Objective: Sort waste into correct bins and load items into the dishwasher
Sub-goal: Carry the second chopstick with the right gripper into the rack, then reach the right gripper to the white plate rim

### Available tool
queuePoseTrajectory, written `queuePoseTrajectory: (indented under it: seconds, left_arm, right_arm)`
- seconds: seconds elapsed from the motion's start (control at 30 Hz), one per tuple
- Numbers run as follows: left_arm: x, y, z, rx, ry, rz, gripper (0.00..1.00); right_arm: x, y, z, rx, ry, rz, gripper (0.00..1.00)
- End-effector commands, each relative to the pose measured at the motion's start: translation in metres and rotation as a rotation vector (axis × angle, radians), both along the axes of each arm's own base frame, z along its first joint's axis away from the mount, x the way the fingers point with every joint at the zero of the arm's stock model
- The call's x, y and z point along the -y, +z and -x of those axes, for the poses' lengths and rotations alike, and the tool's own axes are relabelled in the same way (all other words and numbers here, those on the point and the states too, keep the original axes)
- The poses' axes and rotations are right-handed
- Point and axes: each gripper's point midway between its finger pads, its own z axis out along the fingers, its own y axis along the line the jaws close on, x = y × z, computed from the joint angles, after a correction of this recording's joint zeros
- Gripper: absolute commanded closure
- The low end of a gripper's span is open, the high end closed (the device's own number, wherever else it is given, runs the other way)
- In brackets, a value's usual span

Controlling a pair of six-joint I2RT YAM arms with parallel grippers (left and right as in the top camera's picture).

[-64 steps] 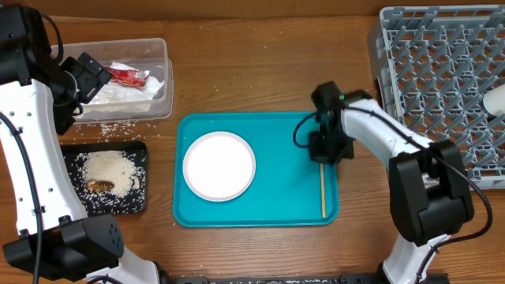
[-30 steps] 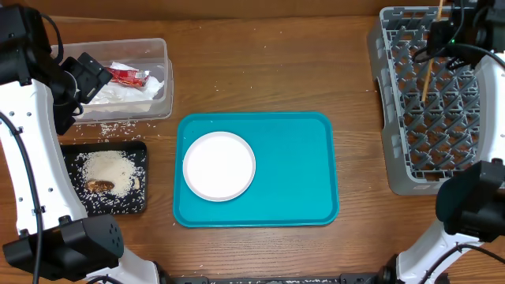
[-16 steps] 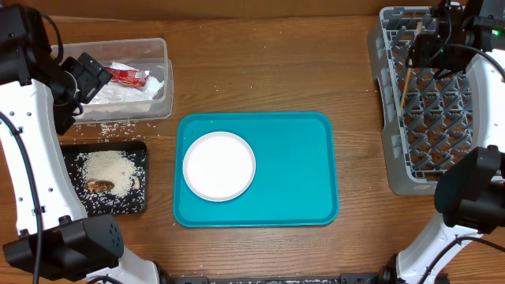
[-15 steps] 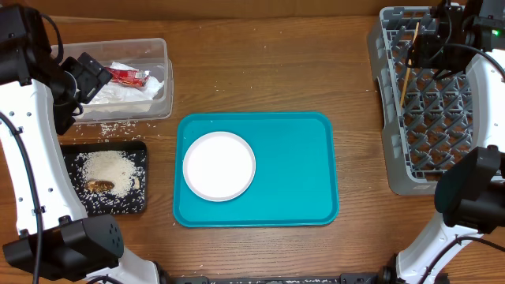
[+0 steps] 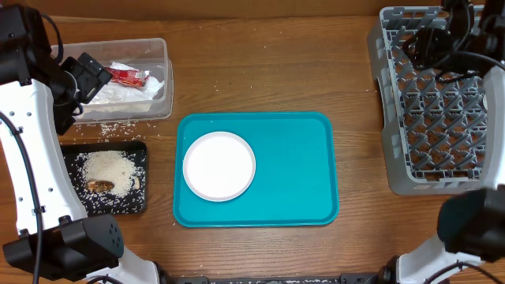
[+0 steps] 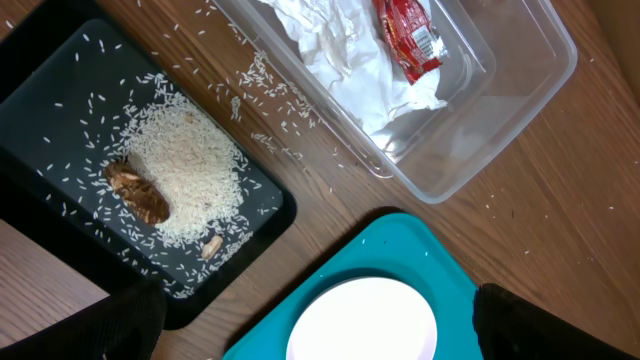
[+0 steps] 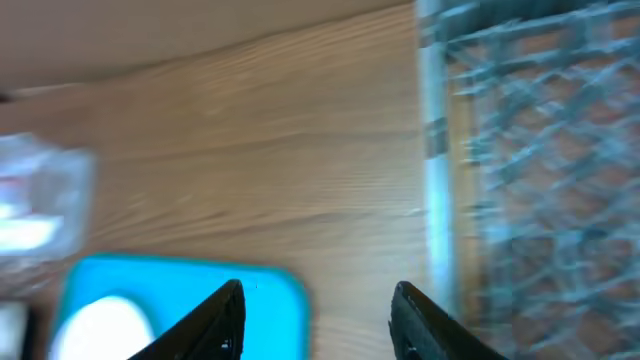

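We see our right pincer (image 7: 318,305) spread, empty, above dish rack (image 5: 390,118) | white plate (image 5: 219,166) on teal tray (image 5: 300,173), well apart to its left | left pincer (image 6: 320,300) spread, nearer the plate.

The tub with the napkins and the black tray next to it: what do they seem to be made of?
The tub looks like clear, glossy plastic: the wooden table shows through its walls. The black tray is probably matte plastic: its surface looks dull, without glare.
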Motion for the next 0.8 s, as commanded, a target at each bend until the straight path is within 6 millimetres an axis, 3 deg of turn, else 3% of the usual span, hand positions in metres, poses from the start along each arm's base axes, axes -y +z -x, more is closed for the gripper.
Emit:
queuePoseTrajectory:
  seconds: [0.0, 0.2, 0.33, 0.37, 0.4, 0.6, 0.77]
  left_arm:
    - [0.002, -0.004, -0.003, -0.009, 0.002, 0.007, 0.0]
    - [0.002, -0.004, -0.003, -0.009, 0.002, 0.007, 0.0]
    - [0.002, -0.004, -0.003, -0.009, 0.002, 0.007, 0.0]
    - [0.002, -0.004, -0.003, -0.009, 0.002, 0.006, 0.0]
    - [0.002, -0.004, -0.003, -0.009, 0.002, 0.006, 0.0]
    - [0.002, -0.004, -0.003, -0.009, 0.002, 0.006, 0.0]
    - [0.002, -0.004, -0.003, -0.009, 0.002, 0.007, 0.0]
  right_arm:
    - [-0.061, 0.027, 0.026, -0.008, 0.162, -0.219, 0.51]
    - [-0.139, 0.015, 0.067, -0.142, 0.376, -0.232, 0.52]
    - [-0.219, 0.014, 0.101, -0.17, 0.591, -0.204, 0.47]
    - [-0.233, 0.012, 0.108, -0.171, 0.628, -0.178, 0.36]
    - [-0.247, 0.007, 0.115, -0.174, 0.656, -0.137, 0.01]
    - [-0.299, -0.018, 0.136, -0.176, 0.625, 0.12, 0.0]
    - [-0.338, -0.022, 0.148, -0.119, 0.574, 0.2, 0.0]
